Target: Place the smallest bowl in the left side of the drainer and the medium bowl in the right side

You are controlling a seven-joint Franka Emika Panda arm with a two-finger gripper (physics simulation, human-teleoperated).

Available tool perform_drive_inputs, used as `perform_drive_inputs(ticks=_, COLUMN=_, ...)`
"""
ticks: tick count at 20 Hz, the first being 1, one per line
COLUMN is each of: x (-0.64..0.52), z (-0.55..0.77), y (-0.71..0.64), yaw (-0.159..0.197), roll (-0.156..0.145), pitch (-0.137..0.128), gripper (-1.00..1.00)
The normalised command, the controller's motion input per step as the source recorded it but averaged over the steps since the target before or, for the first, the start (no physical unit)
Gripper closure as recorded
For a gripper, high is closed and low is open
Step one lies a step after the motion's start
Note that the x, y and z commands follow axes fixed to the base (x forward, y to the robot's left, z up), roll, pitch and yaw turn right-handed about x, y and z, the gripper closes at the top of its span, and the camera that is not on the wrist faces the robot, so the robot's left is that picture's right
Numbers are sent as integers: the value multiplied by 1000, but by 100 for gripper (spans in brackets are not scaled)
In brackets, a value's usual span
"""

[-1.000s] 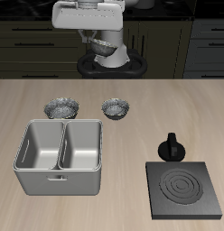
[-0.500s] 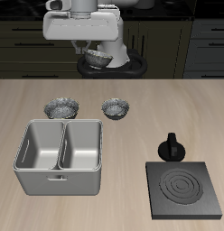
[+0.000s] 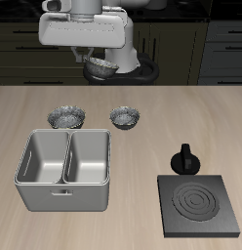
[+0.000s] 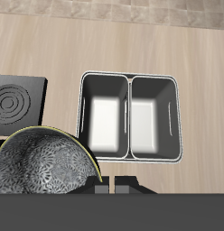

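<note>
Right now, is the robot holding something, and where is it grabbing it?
Yes. The gripper holds a metal bowl by its rim, lifted high above the table. Which of the three bowls it is cannot be told for sure.

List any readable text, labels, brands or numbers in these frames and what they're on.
None readable.
The drainer: bare grey metal, no label.
The stove plate: only concentric rings, no markings.
The bowl in the tool: mottled pattern, no lettering.
The two bowls on the table: no marks visible.
</note>
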Motion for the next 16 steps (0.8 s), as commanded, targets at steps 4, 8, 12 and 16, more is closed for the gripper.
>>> perform_drive_inputs(ticks=4, x=331, z=12, y=87, yaw=-7, roll=-7, pitch=-1, gripper=100)
perform_drive_inputs(ticks=8, x=300, z=-1, y=56, yaw=-14, roll=3, pitch=-3, gripper=100)
perform_drive_inputs(ticks=12, x=225, z=-50, y=-60, yaw=-22, roll=-28, pitch=-6, gripper=100)
perform_drive_inputs(ticks=16, x=86, z=-220, y=-86, yaw=13, roll=-11, pitch=32, gripper=100)
